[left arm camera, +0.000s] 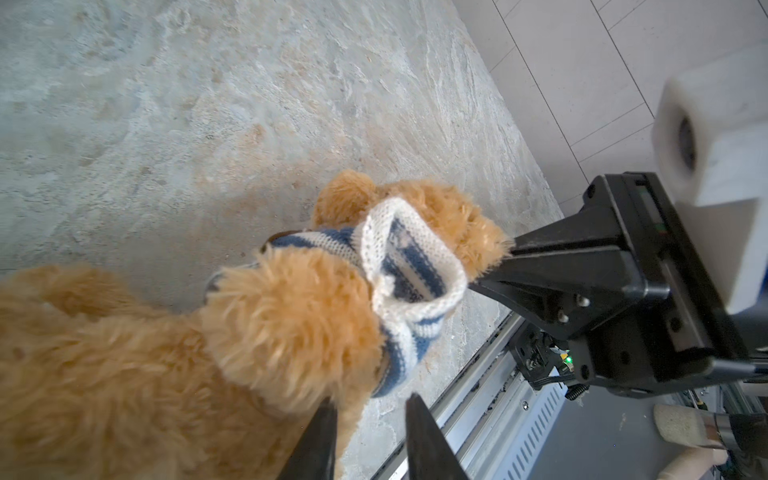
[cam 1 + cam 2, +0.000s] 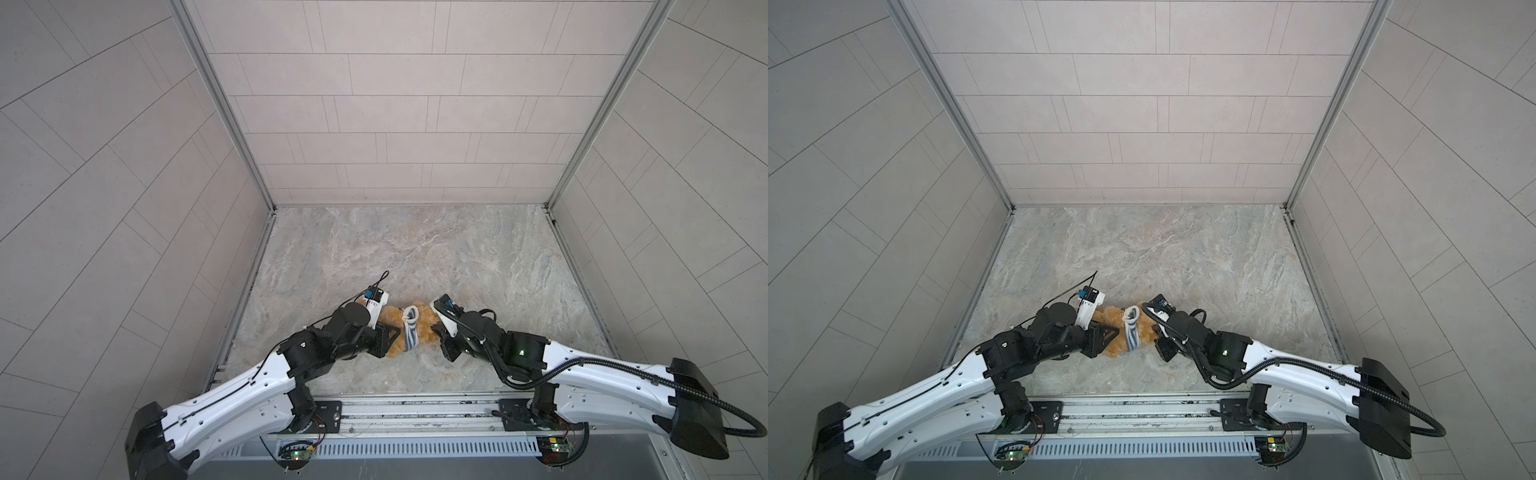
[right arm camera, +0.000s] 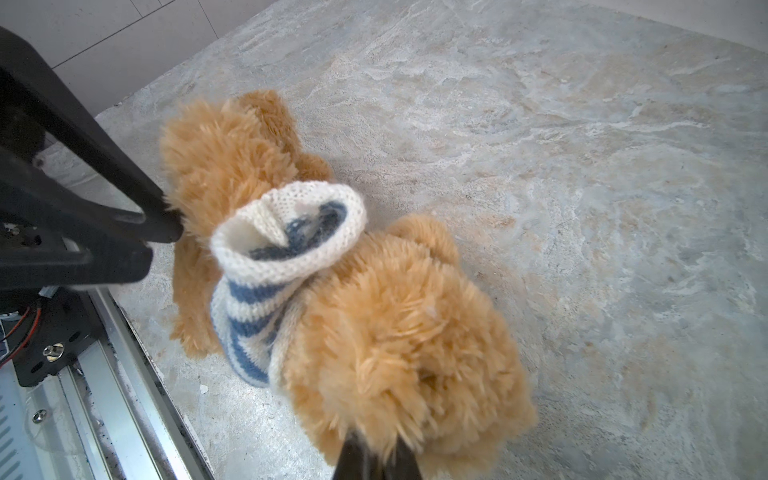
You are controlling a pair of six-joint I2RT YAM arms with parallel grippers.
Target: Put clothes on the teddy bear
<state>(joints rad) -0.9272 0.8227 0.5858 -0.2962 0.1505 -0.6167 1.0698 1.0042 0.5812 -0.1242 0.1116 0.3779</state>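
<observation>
Right claw (image 3: 376, 446) pinches the teddy bear (image 3: 399, 332); my left claw (image 1: 370, 409) gapes against its fur; striped shirt (image 3: 249, 303) rings its middle.

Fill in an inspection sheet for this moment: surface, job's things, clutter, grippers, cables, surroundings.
Surface: marble-look table, carrying only the job's things.
Job's things: bear lies between the two grippers; striped shirt is bunched round its middle, with one white-edged opening gaping empty.
Clutter: nothing seen.
Grippers: left gripper open, one tip against the bear's fur; right gripper shut on the bear's fur.
Cables: ribbed hose runs along the right arm; thin lead loops off the left wrist; both clear of the bear.
Surroundings: tiled walls on three sides, metal rail at the front.
</observation>
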